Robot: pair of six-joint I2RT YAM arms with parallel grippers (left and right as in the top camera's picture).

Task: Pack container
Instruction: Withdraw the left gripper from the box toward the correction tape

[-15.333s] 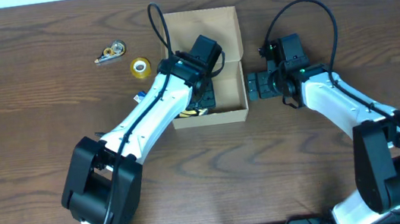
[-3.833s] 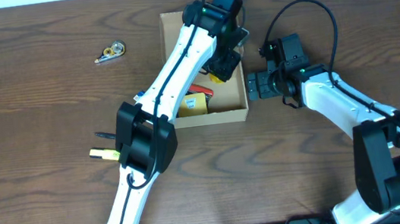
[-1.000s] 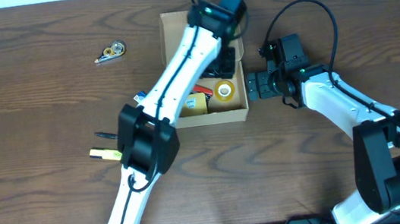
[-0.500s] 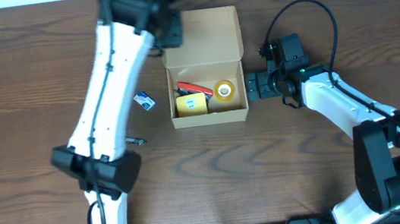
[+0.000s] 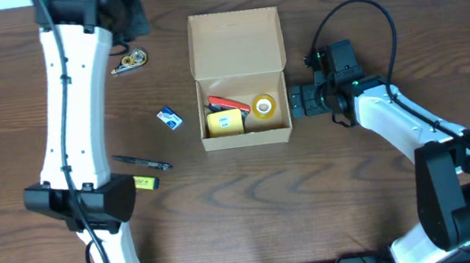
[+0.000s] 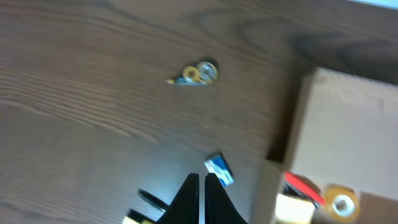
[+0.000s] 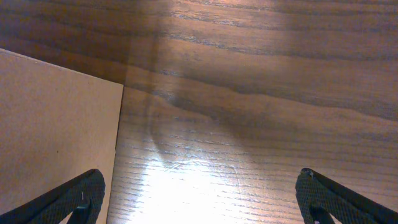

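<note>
Tan container (image 5: 244, 112), lid flap folded back

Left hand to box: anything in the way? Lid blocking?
Nothing visible. Bare table lies between the shut left hand and the container. Its lid is folded back, so the opening is clear from above.

- Container (image 5: 248, 139): is sitting on the table (image 5: 362, 215), with its lid flap (image 5: 236, 41) lying open behind it.
- Inside the container: a roll of tape (image 5: 262, 106) is lying at the right. A packet (image 5: 225, 122) is lying at the front left. A marker (image 5: 227, 105) is lying just behind the packet.
- Left of the container: an eraser (image 5: 170, 117) is lying near. A tape dispenser (image 5: 129, 62) is lying farther left and behind.
- Left and in front of the container: a pen (image 5: 142, 163) is lying well apart from it, and a highlighter (image 5: 144, 183) is lying just in front of the pen.
- Right of the container: the right gripper (image 5: 294, 103) is standing just beside the right wall.
</note>
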